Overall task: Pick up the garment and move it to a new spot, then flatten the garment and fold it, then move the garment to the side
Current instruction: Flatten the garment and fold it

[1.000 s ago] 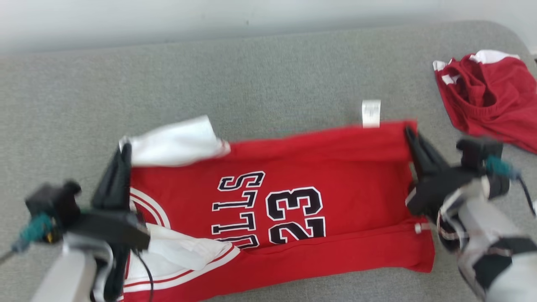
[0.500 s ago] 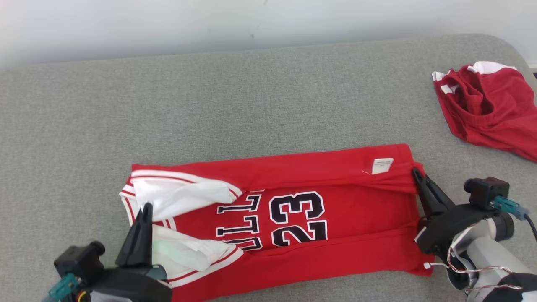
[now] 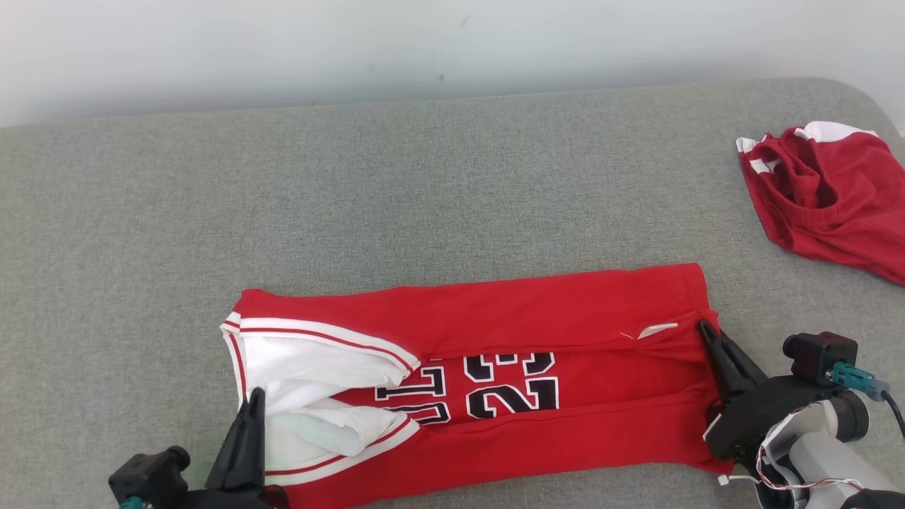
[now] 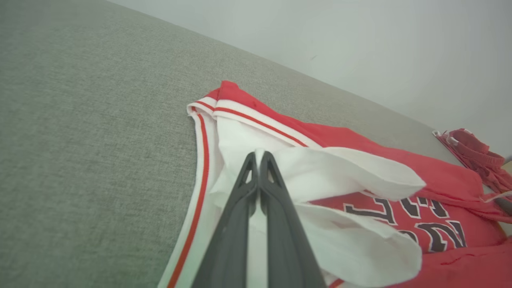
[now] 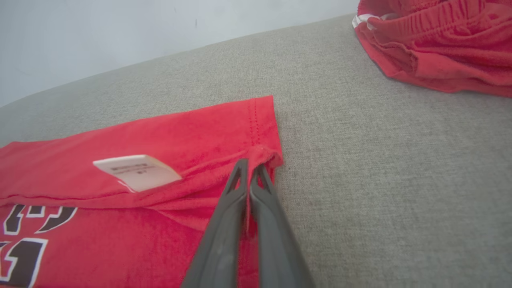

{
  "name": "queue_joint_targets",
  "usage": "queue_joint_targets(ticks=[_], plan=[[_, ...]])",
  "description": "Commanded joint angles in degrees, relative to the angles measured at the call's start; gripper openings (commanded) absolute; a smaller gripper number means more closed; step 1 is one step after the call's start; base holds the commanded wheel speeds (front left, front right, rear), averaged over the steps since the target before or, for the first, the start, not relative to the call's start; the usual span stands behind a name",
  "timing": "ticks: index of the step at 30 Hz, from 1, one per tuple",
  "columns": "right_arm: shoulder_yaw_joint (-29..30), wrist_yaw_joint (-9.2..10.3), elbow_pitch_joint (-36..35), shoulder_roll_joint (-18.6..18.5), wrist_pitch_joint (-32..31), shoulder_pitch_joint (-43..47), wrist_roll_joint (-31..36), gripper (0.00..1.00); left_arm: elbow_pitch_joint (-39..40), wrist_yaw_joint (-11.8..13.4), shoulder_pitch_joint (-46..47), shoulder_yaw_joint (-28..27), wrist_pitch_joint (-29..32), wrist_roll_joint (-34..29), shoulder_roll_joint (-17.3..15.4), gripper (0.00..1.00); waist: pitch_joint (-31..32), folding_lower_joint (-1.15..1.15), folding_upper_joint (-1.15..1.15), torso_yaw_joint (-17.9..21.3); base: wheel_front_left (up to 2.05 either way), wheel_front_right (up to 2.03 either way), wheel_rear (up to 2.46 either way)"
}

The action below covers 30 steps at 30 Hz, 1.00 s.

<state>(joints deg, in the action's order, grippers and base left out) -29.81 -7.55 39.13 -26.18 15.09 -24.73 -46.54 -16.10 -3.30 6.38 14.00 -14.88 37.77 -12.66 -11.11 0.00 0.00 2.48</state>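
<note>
Grey cushion [image 3: 424, 177] | red jersey [image 3: 530, 311], long edges folded in | left fingers [image 3: 247, 438], right fingers [image 3: 728, 357] clamp ends

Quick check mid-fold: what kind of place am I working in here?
Likely an indoor room or test setup: a grey upholstered surface, like a sofa seat or mattress, sits against a plain pale wall, with a red jersey laid out on it and a second red garment near its corner.

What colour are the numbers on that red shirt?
Black with a white outline. The numbers on the shirt show best in the head view.
</note>
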Motion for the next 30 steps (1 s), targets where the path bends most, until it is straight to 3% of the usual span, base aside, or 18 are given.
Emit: queue_joint_targets(ticks=[1,2,9,10,11,12,13,14,15,23,30], plan=[[-0.4,0.1,0.3,0.3,0.1,-0.2,-0.5,0.08,-0.8,-0.4,-0.2,-0.4,-0.4,-0.8,0.3,0.0,0.1,0.0,0.0,0.0,0.0,0.0,0.0],[-0.7,0.1,0.4,0.4,0.1,-0.3,-0.6,0.0,-1.3,-0.5,-0.2,-0.5,-0.4,-1.3,0.4,0.0,0.2,0.0,0.0,0.0,0.0,0.0,0.0],[-2.3,0.1,1.5,0.1,0.1,-0.2,-1.9,0.0,-4.2,-1.1,-0.4,-1.5,-0.4,-2.8,1.5,0.0,0.6,0.0,0.0,-0.2,0.0,0.0,0.0],[-2.4,0.1,1.6,0.0,0.1,-0.1,-2.1,0.0,-4.3,-1.1,-0.3,-2.1,-0.4,-3.0,1.8,0.09,0.7,0.0,0.0,-0.3,0.0,0.0,0.0],[-2.4,0.1,1.6,0.0,0.1,-0.1,-2.1,0.0,-4.3,-1.1,-0.3,-2.1,-0.4,-3.0,1.8,0.09,0.7,0.0,0.0,-0.3,0.0,0.0,0.0],[-2.5,0.1,1.7,0.0,0.1,-0.1,-2.2,0.13,-4.4,-1.1,-0.2,-2.4,-0.4,-3.5,2.0,0.36,0.8,0.0,0.0,-0.3,0.0,0.0,0.0],[-2.7,0.1,1.8,0.1,0.1,0.1,-2.4,0.36,-4.5,-1.1,-0.2,-2.9,-0.4,-4.0,2.2,1.0,0.9,0.0,0.0,-0.3,0.0,0.0,0.0],[-2.6,0.1,1.6,0.0,0.1,0.1,-2.2,0.85,-4.4,-1.1,-0.3,-3.4,-0.4,-4.5,2.5,1.0,1.0,0.0,0.0,-0.3,0.0,0.0,0.0],[-2.5,0.1,1.5,0.0,0.1,0.3,-2.4,1.0,-4.4,-1.2,-0.5,-3.8,-0.4,-5.0,2.8,1.0,1.2,0.0,0.0,-0.3,0.0,0.0,0.0],[1.8,0.1,-4.1,-2.4,0.1,4.0,-0.2,1.0,1.3,-1.8,-2.6,-11.7,-0.3,-11.0,5.7,1.0,2.7,0.0,0.0,-0.8,0.0,0.0,0.0],[2.1,0.1,-1.7,-0.8,0.0,3.9,0.6,1.0,7.9,-1.5,-5.3,-17.7,-0.3,-20.5,8.3,1.0,3.8,0.0,0.0,-1.2,0.0,0.0,0.0]])
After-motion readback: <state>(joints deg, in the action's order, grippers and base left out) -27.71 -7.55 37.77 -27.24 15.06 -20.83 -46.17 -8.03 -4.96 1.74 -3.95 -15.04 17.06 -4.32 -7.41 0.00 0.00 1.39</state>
